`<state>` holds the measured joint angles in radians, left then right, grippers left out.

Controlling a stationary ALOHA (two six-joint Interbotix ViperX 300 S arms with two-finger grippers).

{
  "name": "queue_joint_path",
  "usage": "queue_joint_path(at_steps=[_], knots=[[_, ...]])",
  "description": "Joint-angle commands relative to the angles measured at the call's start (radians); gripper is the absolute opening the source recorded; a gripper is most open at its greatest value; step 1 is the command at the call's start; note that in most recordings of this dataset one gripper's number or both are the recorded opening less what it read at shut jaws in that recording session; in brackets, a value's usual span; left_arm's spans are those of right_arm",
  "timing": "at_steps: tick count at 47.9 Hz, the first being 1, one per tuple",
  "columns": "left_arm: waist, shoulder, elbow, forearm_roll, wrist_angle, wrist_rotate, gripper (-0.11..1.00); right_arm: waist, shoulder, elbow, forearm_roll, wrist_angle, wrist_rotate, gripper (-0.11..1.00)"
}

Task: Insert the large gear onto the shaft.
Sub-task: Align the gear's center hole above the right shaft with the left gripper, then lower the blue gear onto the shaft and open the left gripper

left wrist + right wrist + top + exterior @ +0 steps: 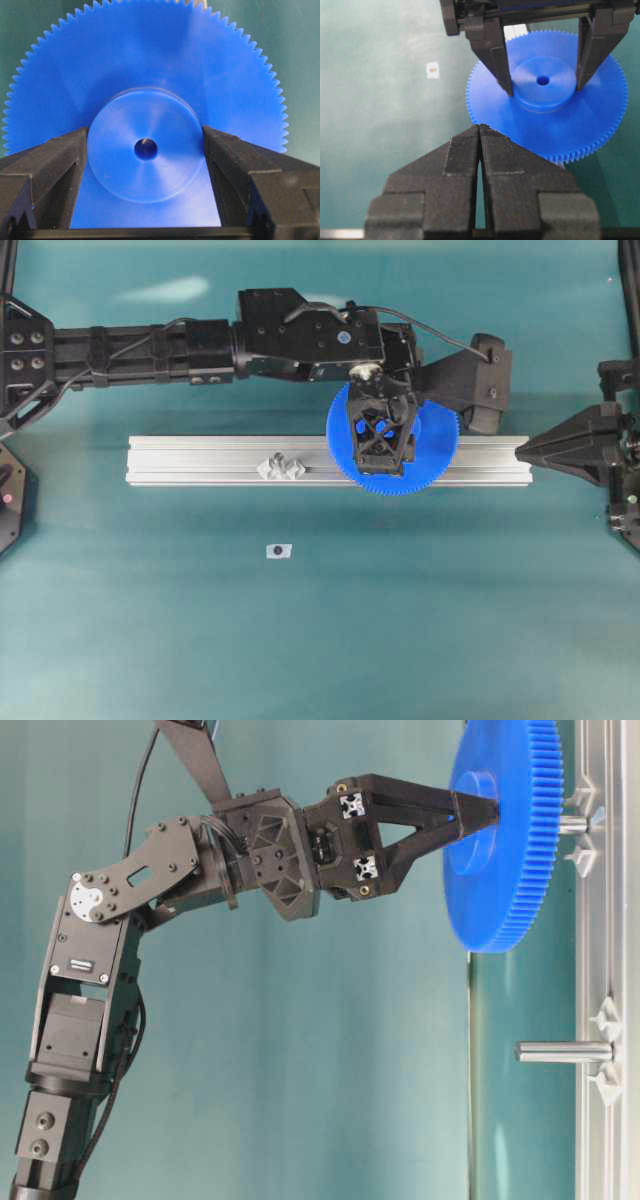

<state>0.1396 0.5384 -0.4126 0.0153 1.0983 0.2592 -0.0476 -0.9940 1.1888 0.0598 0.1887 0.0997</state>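
Observation:
The large gear (435, 455) is bright blue and held flat over the aluminium rail (200, 455). My left gripper (382, 440) is shut on its raised hub from above; in the left wrist view the fingers (60, 160) press both sides of the hub (145, 165). In the table-level view the gear (500, 870) sits over the shaft (573, 823), a short stretch of which shows between gear and rail. No pale tip shows inside the centre hole (148, 144). My right gripper (525, 448) is shut and empty at the rail's right end.
A second clear pin with diamond mounts (282, 468) stands free on the rail, left of the gear; it also shows in the table-level view (565, 1052). A small white tag (278, 551) lies on the teal table in front of the rail.

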Motion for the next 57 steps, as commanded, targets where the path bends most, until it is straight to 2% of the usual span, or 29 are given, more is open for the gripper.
queue_joint_path(at_steps=[1,4,22,57], knots=[[0.005,-0.017,-0.011,0.006,-0.008,0.003,0.87,0.0,0.006,-0.009,0.002,-0.005,0.009,0.04],[0.003,-0.017,-0.014,0.005,-0.008,0.005,0.91,0.0,0.006,-0.009,0.002,-0.003,0.009,0.04],[-0.003,-0.021,-0.023,0.006,-0.002,0.003,0.91,0.0,0.006,-0.011,0.002,-0.005,0.009,0.04],[-0.005,-0.017,-0.12,0.006,0.075,0.003,0.91,0.0,0.005,-0.012,0.002,-0.005,0.009,0.04]])
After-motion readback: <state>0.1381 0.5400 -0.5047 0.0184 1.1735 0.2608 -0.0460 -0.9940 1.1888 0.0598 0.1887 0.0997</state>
